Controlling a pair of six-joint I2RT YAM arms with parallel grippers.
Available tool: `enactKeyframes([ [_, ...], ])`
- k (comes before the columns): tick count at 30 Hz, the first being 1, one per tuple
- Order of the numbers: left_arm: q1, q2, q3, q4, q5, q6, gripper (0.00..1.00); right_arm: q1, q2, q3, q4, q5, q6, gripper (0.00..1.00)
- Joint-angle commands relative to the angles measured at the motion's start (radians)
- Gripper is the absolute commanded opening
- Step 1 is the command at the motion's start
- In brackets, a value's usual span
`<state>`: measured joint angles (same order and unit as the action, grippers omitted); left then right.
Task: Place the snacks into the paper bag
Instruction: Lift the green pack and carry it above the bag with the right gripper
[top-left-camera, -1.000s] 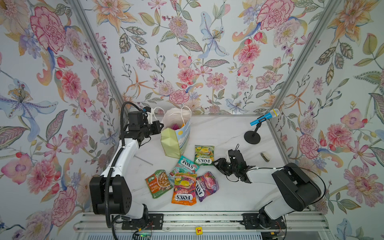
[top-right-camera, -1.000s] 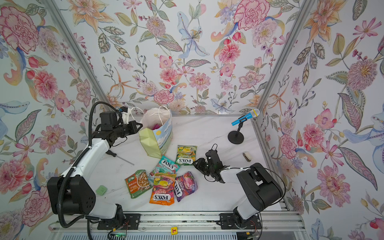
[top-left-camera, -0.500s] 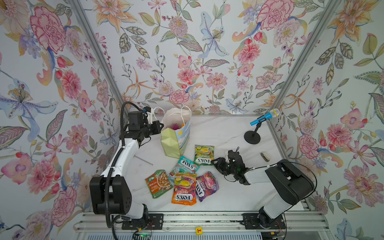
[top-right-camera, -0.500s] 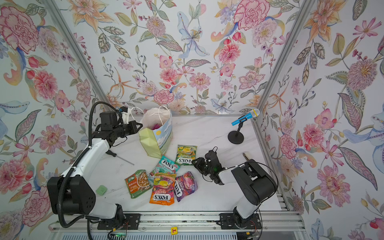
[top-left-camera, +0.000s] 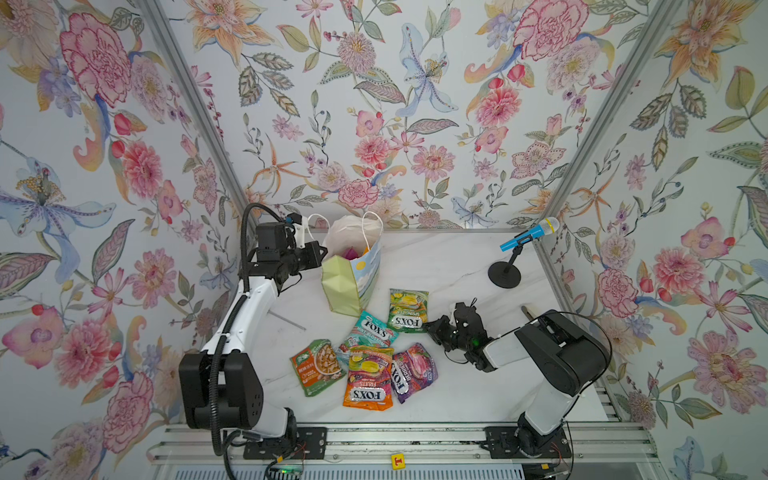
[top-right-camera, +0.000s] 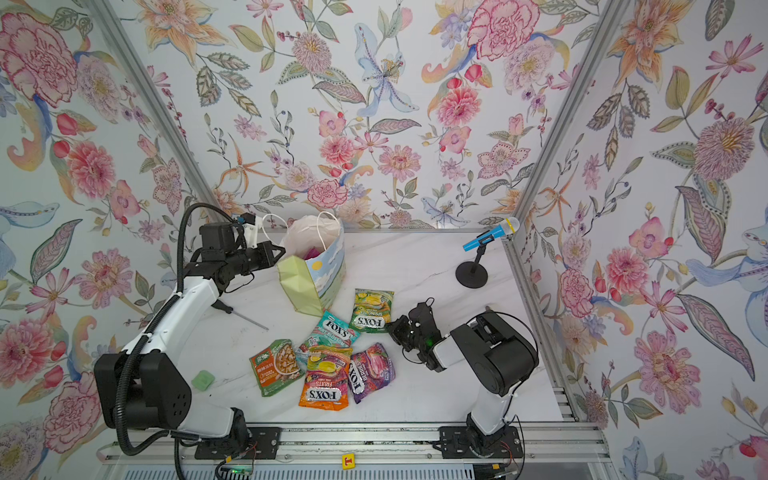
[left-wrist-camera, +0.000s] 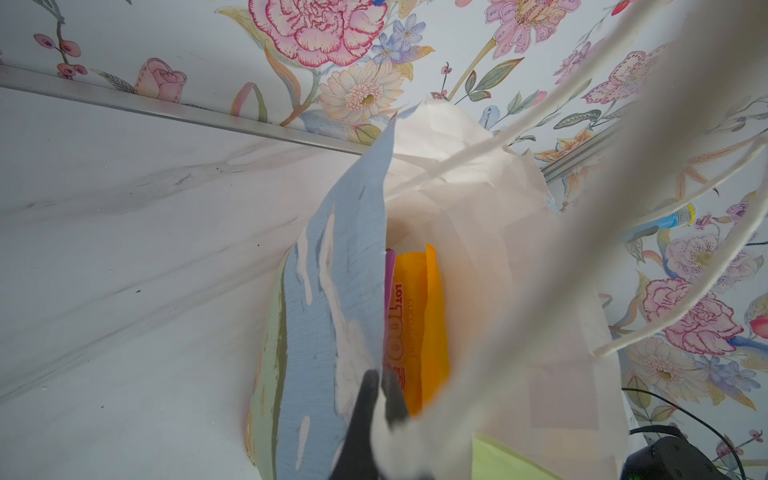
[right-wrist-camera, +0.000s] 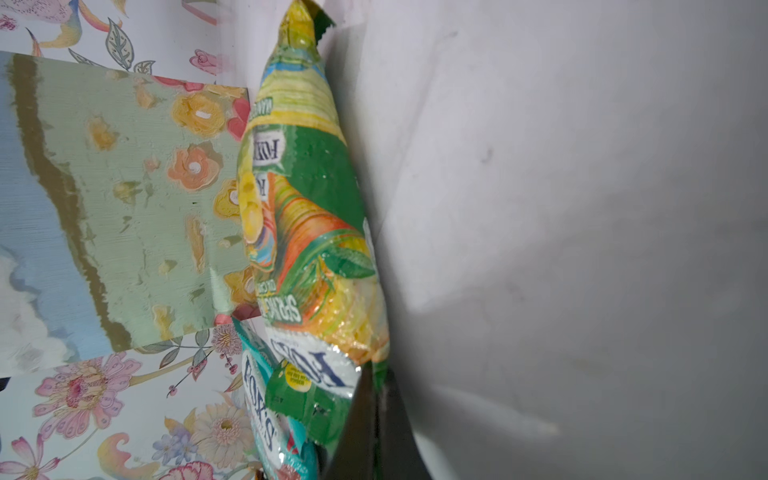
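I am looking down on the marble worktop (top-left-camera: 457, 266), where the paper bag (top-left-camera: 351, 274) is standing upright near the back wall, mouth open and leaning slightly. My left hand (top-left-camera: 320, 251) is reaching in at the bag's rim, and in the left wrist view its fingers (left-wrist-camera: 365, 399) are pressing together on the top edge of the bag's painted side. Inside the bag a yellow packet (left-wrist-camera: 419, 324) is standing on end with a purple packet (left-wrist-camera: 390, 274) just beside it. My right hand (top-left-camera: 430, 324) is sitting low on the worktop and is clamping on the corner of the green FOX'S packet (top-left-camera: 408, 311), which is lying flat just to the right of the bag. The teal FOX'S packet (top-left-camera: 372, 330) is lying beside the green one. Nearer to me, the orange FOX'S packet (top-left-camera: 369, 376) is touching the teal one, with the purple FOX'S packet (top-left-camera: 413, 370) and the nut pouch (top-left-camera: 318, 365) lying on either side of it.
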<state>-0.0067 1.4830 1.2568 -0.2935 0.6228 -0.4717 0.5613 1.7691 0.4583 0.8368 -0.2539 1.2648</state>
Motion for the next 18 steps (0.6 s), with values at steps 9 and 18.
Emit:
enactKeyframes([
  [9, -0.001, 0.022, -0.019, -0.052, -0.004, 0.014, 0.00, 0.011, -0.306, 0.199, -0.446, 0.115, -0.282, 0.00],
  [18, -0.001, 0.023, -0.031, -0.034, 0.008, 0.004, 0.00, 0.000, -0.380, 0.539, -0.753, 0.192, -0.572, 0.00],
])
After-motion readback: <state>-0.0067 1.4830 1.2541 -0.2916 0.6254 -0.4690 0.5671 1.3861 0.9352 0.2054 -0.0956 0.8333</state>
